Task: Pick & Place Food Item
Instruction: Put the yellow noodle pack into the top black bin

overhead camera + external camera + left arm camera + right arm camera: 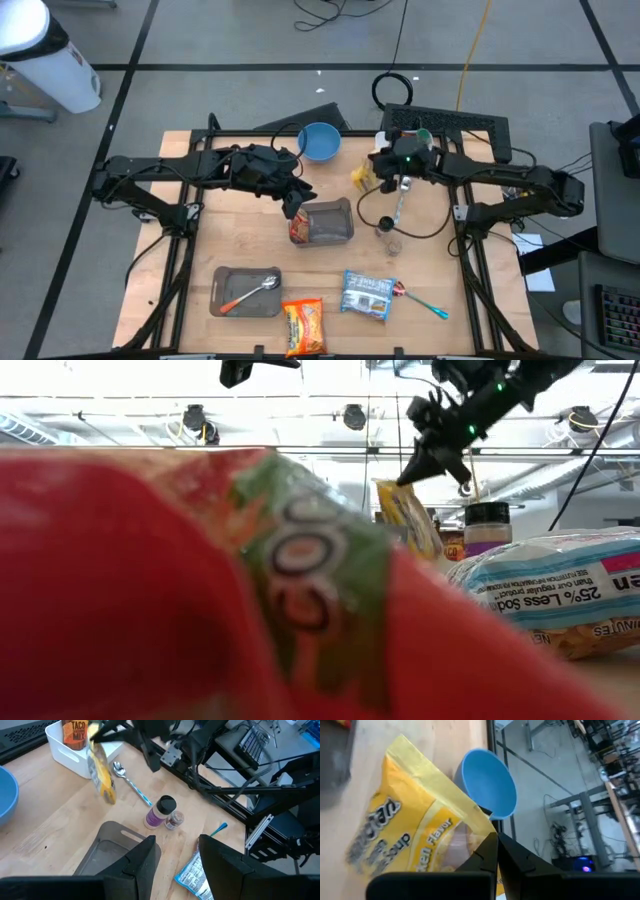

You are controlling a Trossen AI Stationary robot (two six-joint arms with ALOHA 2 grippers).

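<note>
A yellow soup packet [360, 178] hangs above the table near the blue bowl [320, 140], with my right gripper [374, 170] shut on it. The low view shows the packet [410, 520] dangling under that gripper [408, 475]. My left gripper [294, 208] hovers open over the left end of a grey tray [335, 222], nothing between its fingers [145, 865]. A red-orange packet [298, 232] sits at that end of the tray. My right gripper pinches the yellow packet's top edge near one corner [481, 827] between its two fingers. The fingers slant downward at it from the table's right side. The packet hangs tilted below the fingers [102, 775], lifted clear of the table.
A spice jar [388, 238] and a blue-handled spoon [130, 782] lie under the right arm, beside a white bin [75, 757] holding a taco mix box. Near the front edge are a grey tray with a spoon [246, 291], an orange packet [304, 326], a blue-white packet [367, 295] and another spoon [420, 300].
</note>
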